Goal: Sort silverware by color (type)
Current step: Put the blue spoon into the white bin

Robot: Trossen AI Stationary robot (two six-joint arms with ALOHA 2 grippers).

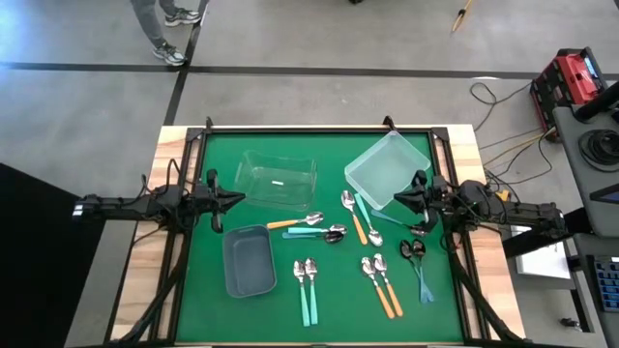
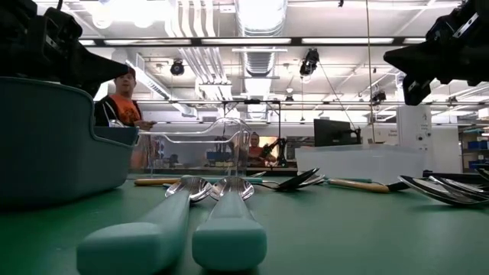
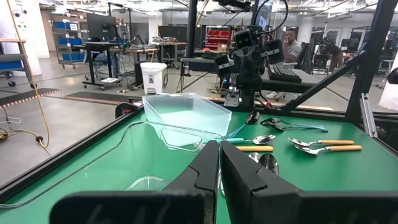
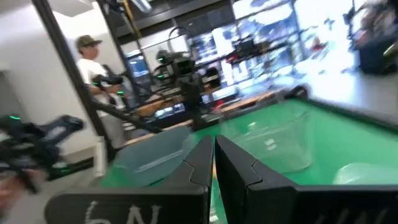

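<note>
The silverware lies loose on the green mat (image 1: 213,155). Two teal-handled spoons (image 1: 306,280) lie side by side near the front, beside two orange-handled spoons (image 1: 381,284). An orange spoon (image 1: 295,222) and a teal one (image 1: 315,233) lie mid-table. More orange and teal spoons (image 1: 360,218) lie beside them, and light blue ones (image 1: 418,263) lie further right. My left gripper (image 1: 242,198) hovers shut at the mat's left side, pointing level toward the right. My right gripper (image 1: 397,201) hovers shut at the right side, facing it. Neither touches anything.
A clear bin (image 1: 278,179) stands at the far centre-left and a frosted clear bin (image 1: 387,166) at the far right. A grey bin (image 1: 249,261) sits near the front left. A person (image 2: 118,107) stands beyond the table. Bare mat lies along the near edge.
</note>
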